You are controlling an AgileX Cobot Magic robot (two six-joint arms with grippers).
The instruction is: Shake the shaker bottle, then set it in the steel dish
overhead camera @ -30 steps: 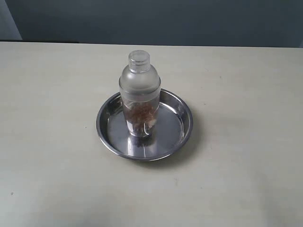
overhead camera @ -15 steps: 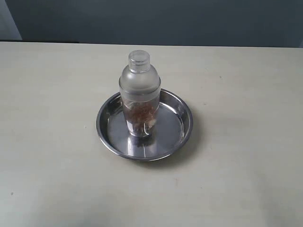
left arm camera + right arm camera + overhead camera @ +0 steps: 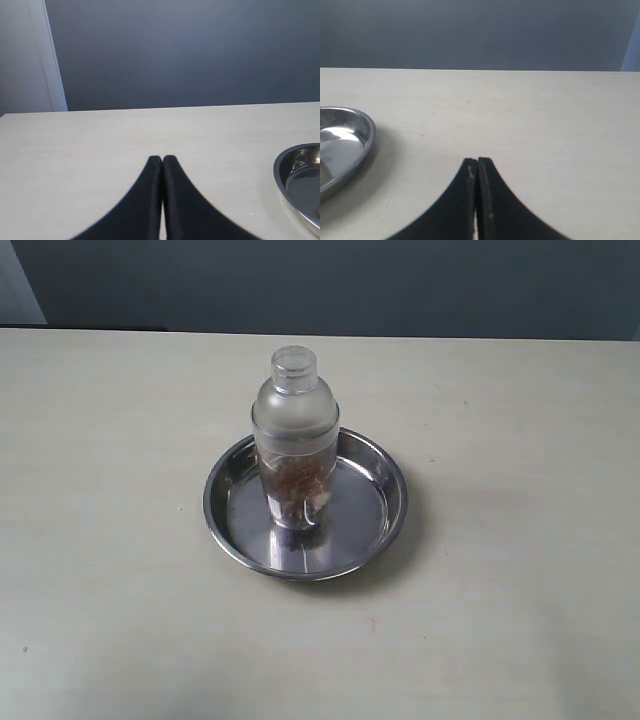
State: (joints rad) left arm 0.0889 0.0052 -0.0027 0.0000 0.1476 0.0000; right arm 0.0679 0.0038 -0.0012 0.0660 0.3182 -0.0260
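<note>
The frosted shaker bottle (image 3: 294, 435) stands upright inside the steel dish (image 3: 385, 510), brown granules in its lower half. No arm shows in the exterior view. In the left wrist view my left gripper (image 3: 162, 159) is shut and empty over bare table, with the steel dish rim (image 3: 279, 175) off to one side. My right gripper (image 3: 477, 160) is also shut with nothing in it, and the steel dish rim (image 3: 369, 131) lies apart from it on the other side. The bottle does not show in either wrist view.
A pale table (image 3: 520, 620) carries the dish. A dark grey wall (image 3: 350, 285) rises behind its far edge. A white post (image 3: 50, 60) stands at the wall in the left wrist view.
</note>
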